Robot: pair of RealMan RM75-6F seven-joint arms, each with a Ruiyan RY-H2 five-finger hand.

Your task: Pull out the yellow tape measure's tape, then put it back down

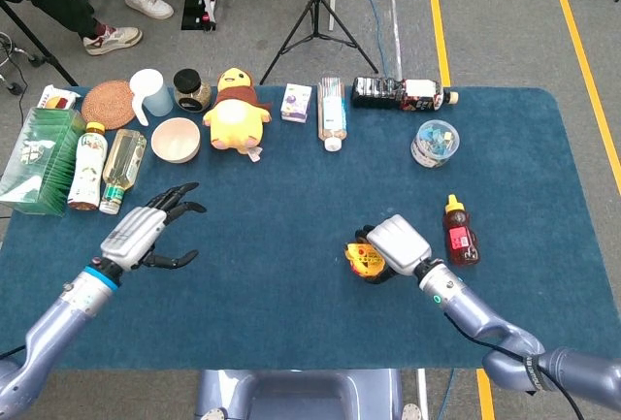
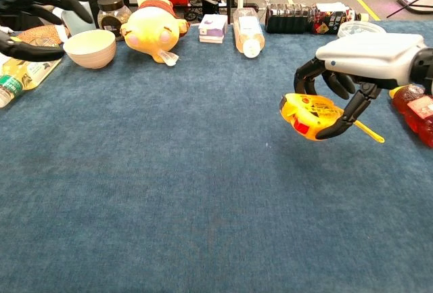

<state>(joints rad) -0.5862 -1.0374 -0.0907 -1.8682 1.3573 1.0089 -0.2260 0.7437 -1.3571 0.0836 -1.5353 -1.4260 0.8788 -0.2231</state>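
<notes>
Yellow tape measure [image 2: 310, 116] sat gripped in your right robot hand [image 1: 396, 244], just above the bench [image 1: 291, 197]. Your left robot hand [image 1: 146, 234] held nothing, fingers spread, near the bowl [image 1: 176, 140].

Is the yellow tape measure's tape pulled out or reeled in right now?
Reeled in: no tape extends from the yellow tape measure that the right hand holds.

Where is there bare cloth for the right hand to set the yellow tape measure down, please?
The widest free patch lies between the left hand and the right hand, in front of the plush duck. The tape measure has bare cloth beneath it. Right of it is tighter: the honey bottle. The back row is crowded.
</notes>
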